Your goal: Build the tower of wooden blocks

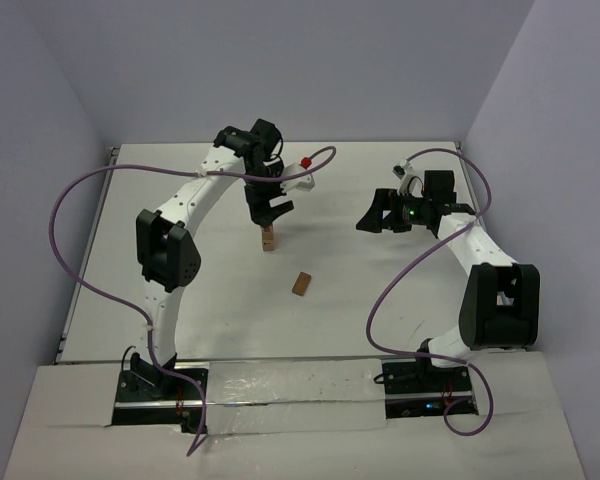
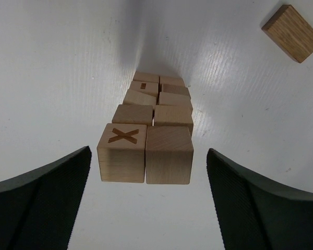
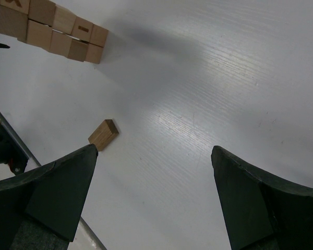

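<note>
- Overhead, the left pincer (image 1: 271,210) hangs spread just above the tower (image 1: 268,239), which stands mid-counter (image 1: 240,330), slightly left of centre. One loose block (image 1: 301,284) lies near and to the right of it, well apart. The right pincer (image 1: 372,215) hovers off to the right, away from both.
- In the left wrist view, the left pincer (image 2: 148,151) is spread wide on either side of the tower (image 2: 146,130), touching nothing. The column looks two cubes wide and several layers tall. The top pair sits flush, and one of its cubes bears a burnt X. The wood is pale with fine grain and the layers are not perfectly aligned. The block (image 2: 292,32) looks darker and oblong.
- In the right wrist view, the right pincer (image 3: 154,151) is also spread and empty. The tower (image 3: 52,31) is at the far left edge and the block (image 3: 103,134) lies alone on the counter.
- My judgement is that stacking is nearly done, with that last block left to fetch. The next move calls for a clean pinch on it, then a level, gentle set-down on top without nudging the uneven layers.
</note>
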